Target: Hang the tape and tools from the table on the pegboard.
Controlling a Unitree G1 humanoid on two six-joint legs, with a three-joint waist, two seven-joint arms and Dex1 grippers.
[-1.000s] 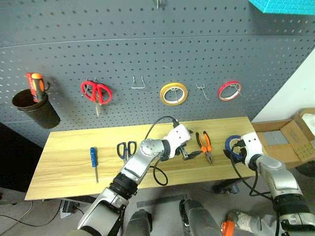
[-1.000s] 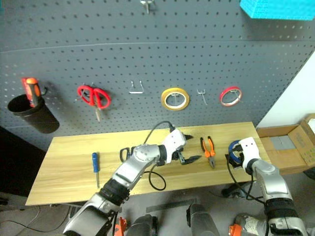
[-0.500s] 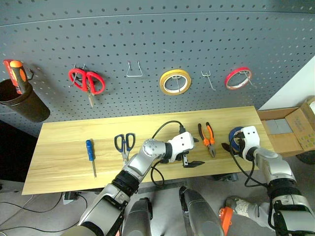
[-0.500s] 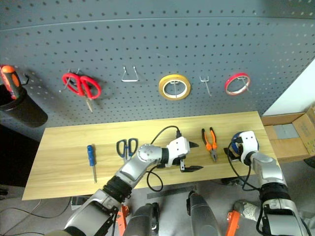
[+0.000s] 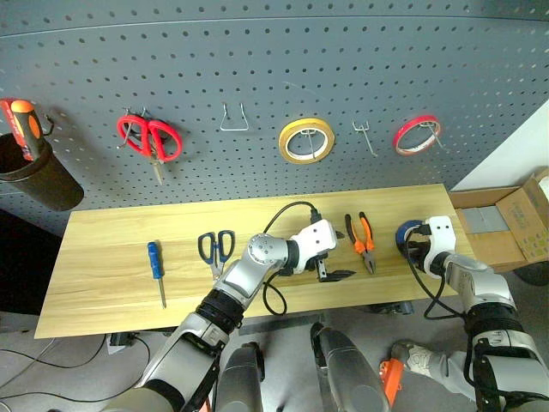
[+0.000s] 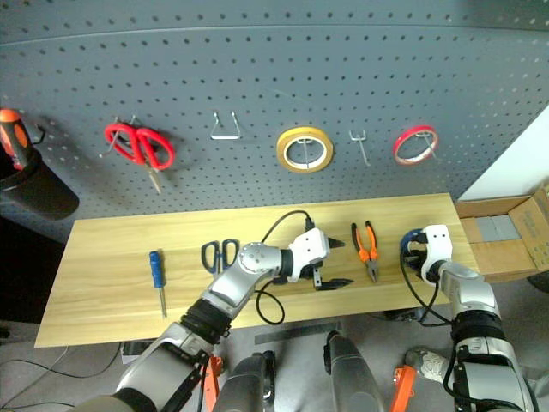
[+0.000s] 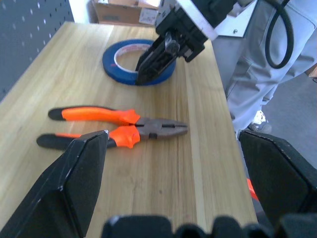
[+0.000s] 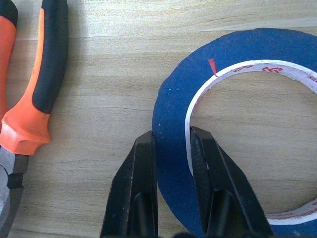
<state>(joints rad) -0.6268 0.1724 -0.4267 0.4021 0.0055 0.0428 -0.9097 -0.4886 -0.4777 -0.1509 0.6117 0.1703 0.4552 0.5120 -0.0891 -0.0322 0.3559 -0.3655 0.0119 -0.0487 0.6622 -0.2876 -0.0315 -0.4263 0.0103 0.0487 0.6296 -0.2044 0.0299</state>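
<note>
I count three rolls of tape: one blue roll (image 8: pixel 173 144) on the table (image 5: pixel 111 275), plus a yellow roll (image 5: pixel 304 141) and a red roll (image 5: pixel 417 134) on the pegboard (image 5: pixel 274 60). There are two pairs of scissors, the blue-handled scissors (image 5: pixel 216 249) and the red-handled scissors (image 5: pixel 151 139). Two screwdrivers: a blue one (image 5: pixel 156 266) and an orange-red one (image 5: pixel 22 129) (standing in the single black cup (image 5: pixel 39 176)). One pair of pliers (image 5: pixel 361 240). My grippers number two, the left gripper (image 5: pixel 341 255) and the right gripper (image 8: pixel 171 148).
</note>
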